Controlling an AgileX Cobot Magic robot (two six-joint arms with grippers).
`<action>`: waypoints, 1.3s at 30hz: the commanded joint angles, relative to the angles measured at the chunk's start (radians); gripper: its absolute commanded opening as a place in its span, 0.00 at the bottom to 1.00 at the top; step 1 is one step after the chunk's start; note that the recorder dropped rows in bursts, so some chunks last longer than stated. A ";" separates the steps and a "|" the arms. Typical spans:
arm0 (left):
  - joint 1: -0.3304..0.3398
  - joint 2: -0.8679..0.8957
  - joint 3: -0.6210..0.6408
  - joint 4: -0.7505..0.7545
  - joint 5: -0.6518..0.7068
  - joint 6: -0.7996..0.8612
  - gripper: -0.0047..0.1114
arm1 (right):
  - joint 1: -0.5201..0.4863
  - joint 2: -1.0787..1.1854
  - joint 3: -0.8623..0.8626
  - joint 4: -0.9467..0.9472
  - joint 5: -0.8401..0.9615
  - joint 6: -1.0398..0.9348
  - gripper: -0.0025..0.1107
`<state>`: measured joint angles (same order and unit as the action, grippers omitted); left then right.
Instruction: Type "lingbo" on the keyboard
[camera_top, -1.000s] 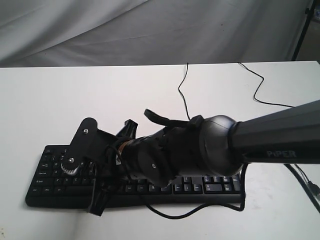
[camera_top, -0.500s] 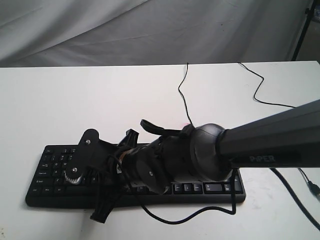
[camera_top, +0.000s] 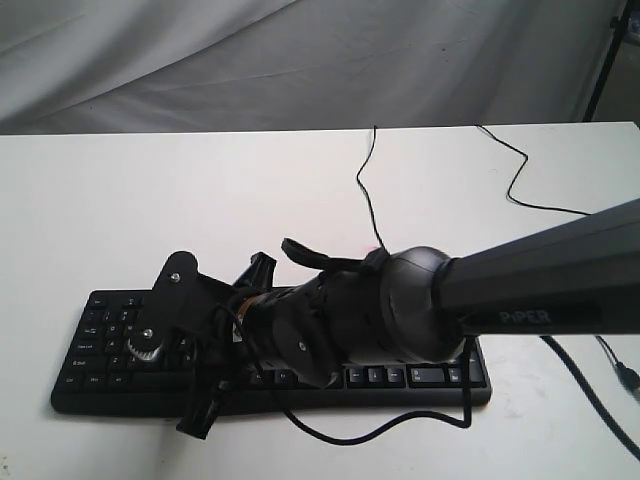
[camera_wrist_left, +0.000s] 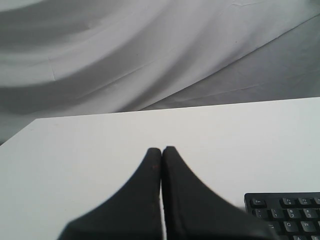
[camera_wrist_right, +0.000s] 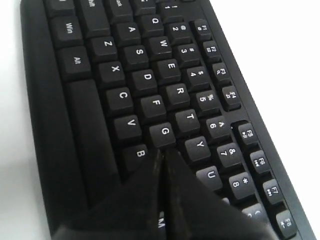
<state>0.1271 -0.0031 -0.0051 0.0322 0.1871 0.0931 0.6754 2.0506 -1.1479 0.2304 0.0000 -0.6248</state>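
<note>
My right gripper (camera_wrist_right: 163, 156), fingers pressed together, hangs just by the G key (camera_wrist_right: 163, 134) of the keyboard (camera_wrist_right: 92, 135) lying on the worktop (camera_wrist_right: 280, 60); I judge g is due, needing a short straight press

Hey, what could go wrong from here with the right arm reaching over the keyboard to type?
1. The right gripper is shut, with its tip close by the G key and the B key beside it. The fingers widen quickly, so a press may catch a neighbouring key.
2. A loose black cable loops below the arm past the front edge of the keyboard. It might snag or drag the keyboard.
</note>
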 joint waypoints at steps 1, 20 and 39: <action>-0.004 0.003 0.005 -0.001 -0.004 -0.003 0.05 | 0.001 0.027 -0.006 0.018 -0.019 0.003 0.02; -0.004 0.003 0.005 -0.001 -0.004 -0.003 0.05 | 0.001 -0.022 -0.059 -0.002 0.046 -0.001 0.02; -0.004 0.003 0.005 -0.001 -0.004 -0.003 0.05 | 0.001 0.083 -0.176 -0.016 0.081 -0.003 0.02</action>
<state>0.1271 -0.0031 -0.0051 0.0322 0.1871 0.0931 0.6754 2.1287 -1.3173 0.2272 0.0793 -0.6248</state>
